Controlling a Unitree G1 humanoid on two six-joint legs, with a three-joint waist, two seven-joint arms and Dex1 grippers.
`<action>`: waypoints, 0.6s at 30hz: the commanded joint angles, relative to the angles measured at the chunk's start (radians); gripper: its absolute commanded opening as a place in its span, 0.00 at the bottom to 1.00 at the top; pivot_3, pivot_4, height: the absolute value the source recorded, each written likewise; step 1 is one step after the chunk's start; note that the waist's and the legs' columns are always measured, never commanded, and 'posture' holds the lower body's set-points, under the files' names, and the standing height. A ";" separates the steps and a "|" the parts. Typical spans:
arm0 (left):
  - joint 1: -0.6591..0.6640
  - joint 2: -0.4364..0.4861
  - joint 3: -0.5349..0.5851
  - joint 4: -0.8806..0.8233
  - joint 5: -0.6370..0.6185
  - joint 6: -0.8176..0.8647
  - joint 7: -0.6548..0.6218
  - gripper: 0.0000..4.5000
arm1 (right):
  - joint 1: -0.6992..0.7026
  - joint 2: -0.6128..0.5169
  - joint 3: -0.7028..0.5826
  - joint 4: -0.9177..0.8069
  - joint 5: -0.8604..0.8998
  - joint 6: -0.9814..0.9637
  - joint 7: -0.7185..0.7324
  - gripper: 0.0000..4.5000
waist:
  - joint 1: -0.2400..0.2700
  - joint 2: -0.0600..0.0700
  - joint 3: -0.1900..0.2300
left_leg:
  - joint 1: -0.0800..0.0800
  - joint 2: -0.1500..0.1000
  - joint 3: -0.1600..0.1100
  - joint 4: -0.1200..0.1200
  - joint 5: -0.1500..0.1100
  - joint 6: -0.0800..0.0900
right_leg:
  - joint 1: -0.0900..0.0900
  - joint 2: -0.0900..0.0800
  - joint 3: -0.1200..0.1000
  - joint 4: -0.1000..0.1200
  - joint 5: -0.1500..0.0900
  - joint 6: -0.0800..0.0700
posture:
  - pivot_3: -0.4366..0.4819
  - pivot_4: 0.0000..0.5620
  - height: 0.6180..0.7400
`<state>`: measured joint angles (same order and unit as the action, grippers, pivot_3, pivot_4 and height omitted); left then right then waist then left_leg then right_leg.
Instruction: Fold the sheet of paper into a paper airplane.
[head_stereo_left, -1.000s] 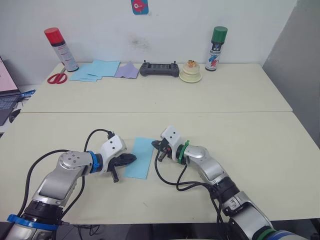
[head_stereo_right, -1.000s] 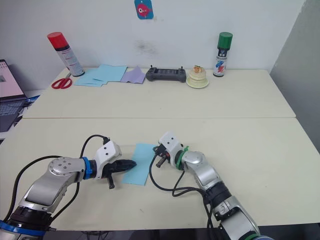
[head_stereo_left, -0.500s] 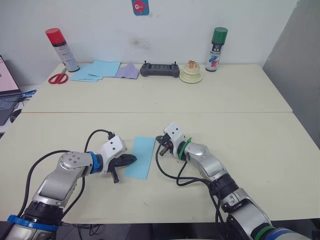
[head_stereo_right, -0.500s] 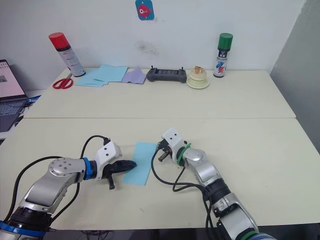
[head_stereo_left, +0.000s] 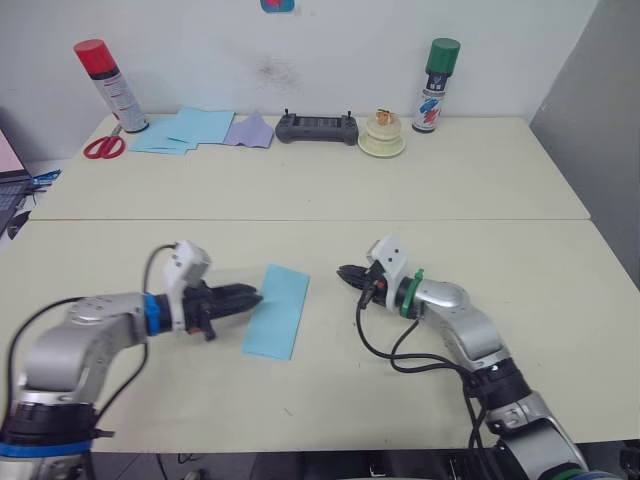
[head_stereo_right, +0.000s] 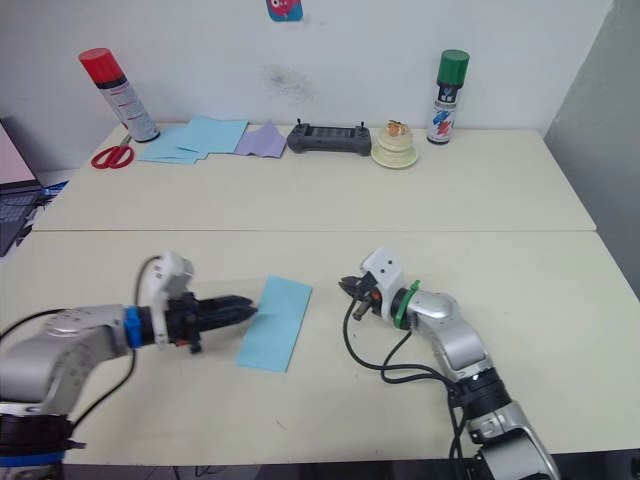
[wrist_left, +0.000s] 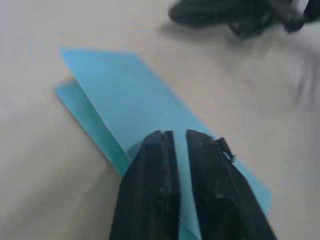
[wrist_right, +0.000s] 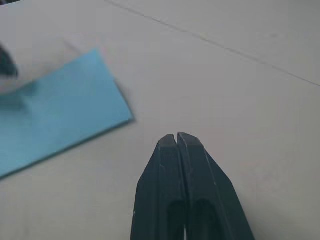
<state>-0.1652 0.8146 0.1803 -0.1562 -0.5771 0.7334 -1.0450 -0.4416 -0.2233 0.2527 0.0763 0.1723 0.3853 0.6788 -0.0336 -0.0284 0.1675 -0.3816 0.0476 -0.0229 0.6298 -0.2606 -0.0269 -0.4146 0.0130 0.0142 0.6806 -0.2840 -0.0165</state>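
Since a second ago my right gripper (head_stereo_left: 342, 271) has pulled back off the paper (head_stereo_left: 276, 311): it was at the sheet's right edge then, and now it sits apart from it on the bare table (head_stereo_left: 300, 195), pointing toward the sheet. My left arm has stretched out lower and flatter, though its gripper (head_stereo_left: 253, 296) is at the same left edge of the paper as before. The head camera has also shifted, so the back row looks displaced without having moved.

The paper lies folded in half, a long narrow blue strip on the near half of the table, between the two grippers. In the left wrist view I can see two layers, the upper one lifted slightly off the lower along one long side. My left fingers (wrist_left: 155, 165) are nearly together with a thin slit between them, tips resting over the paper; I cannot tell if they pinch a layer. My right fingers (wrist_right: 168, 150) are pressed together and hold nothing.

Along the far edge stand a red-capped can (head_stereo_left: 104, 84), scissors (head_stereo_left: 101, 147), a pile of blue sheets (head_stereo_left: 185, 129), a purple sheet (head_stereo_left: 249, 131), a black controller (head_stereo_left: 316, 127), a small cream dish (head_stereo_left: 381, 143) and a green-capped can (head_stereo_left: 434, 86).
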 joint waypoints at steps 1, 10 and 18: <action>-0.003 0.048 0.069 0.003 -0.030 0.000 -0.024 0.42 | 0.018 -0.057 -0.029 -0.143 0.082 0.085 0.085 0.19 | 0.001 0.002 0.002 | 0.000 0.000 0.000 0.000 0.000 0.000 | 0.000 0.000 0.000 0.000 0.000 0.000 | 0.48 0.27 1.00; -0.027 0.018 -0.046 0.142 0.178 -0.315 -0.019 0.49 | 0.032 -0.185 -0.048 -0.307 0.161 0.212 0.156 0.52 | 0.004 0.000 0.009 | 0.000 -0.001 0.000 0.000 0.000 0.000 | 0.000 -0.001 0.001 -0.001 0.000 0.000 | 0.48 0.27 1.00; -0.015 -0.022 -0.119 0.163 0.218 -0.369 -0.026 0.02 | 0.043 -0.196 -0.047 -0.379 0.187 0.275 0.136 0.52 | 0.002 -0.002 0.010 | -0.001 -0.001 0.001 0.000 0.000 0.000 | 0.000 -0.001 0.000 -0.001 0.000 -0.001 | 0.48 0.27 1.00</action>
<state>-0.1825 0.7974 0.0678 0.0103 -0.3640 0.3797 -1.0628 -0.4001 -0.4152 0.2186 -0.2466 0.3351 0.6548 0.8205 -0.0311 -0.0299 0.1772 -0.3823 0.0465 -0.0217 0.6300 -0.2607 -0.0271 -0.4147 0.0123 0.0145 0.6802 -0.2839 -0.0171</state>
